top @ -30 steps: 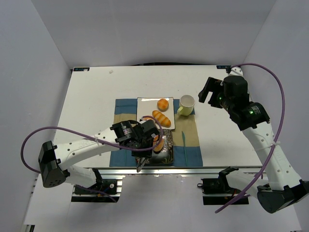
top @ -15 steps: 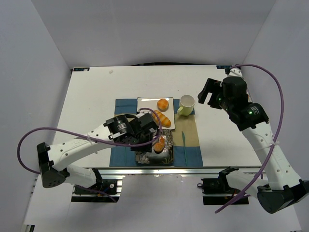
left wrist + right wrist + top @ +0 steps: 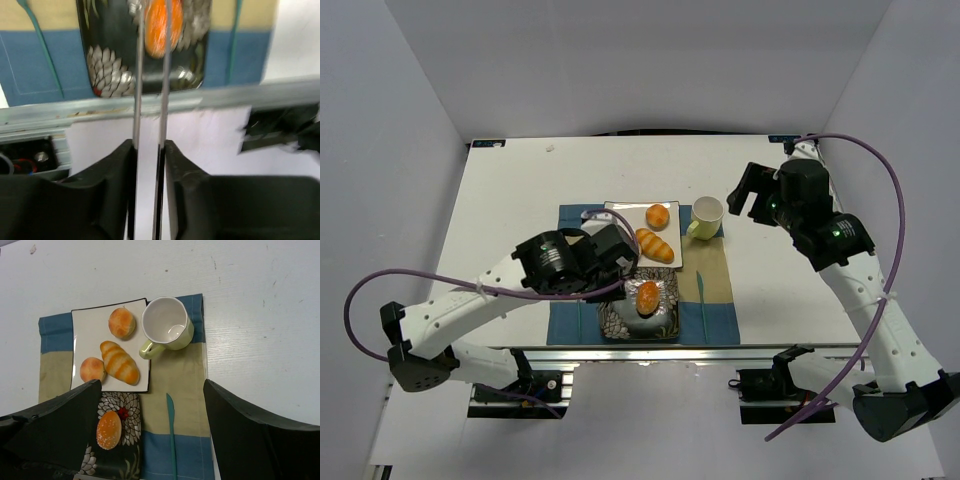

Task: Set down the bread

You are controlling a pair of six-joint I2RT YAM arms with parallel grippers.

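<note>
The bread [image 3: 647,296], a small seeded orange-brown oval roll, lies on the dark flower-patterned plate [image 3: 620,322] at the near edge of the placemat. It also shows in the right wrist view [image 3: 109,429] and, blurred, in the left wrist view [image 3: 161,26]. My left gripper [image 3: 617,254] [image 3: 150,146] is shut on a pair of thin metal tongs [image 3: 151,90]. The tong arms reach out over the bread with a narrow gap; they do not grip it. My right gripper [image 3: 750,190] [image 3: 155,440] is open, empty, high above the cup.
A white square plate [image 3: 620,214] holds two round buns [image 3: 658,214] and a ridged roll [image 3: 655,245]. A pale green cup [image 3: 706,215] stands to its right. A teal knife [image 3: 701,285] lies on the blue and tan placemat [image 3: 718,275]. The table's metal front rail [image 3: 60,112] runs just below the dark plate.
My left gripper with the tongs has drawn back and up from over the dark plate. The bread, earlier between the tongs, now lies uncovered on the plate. Right arm unchanged.
</note>
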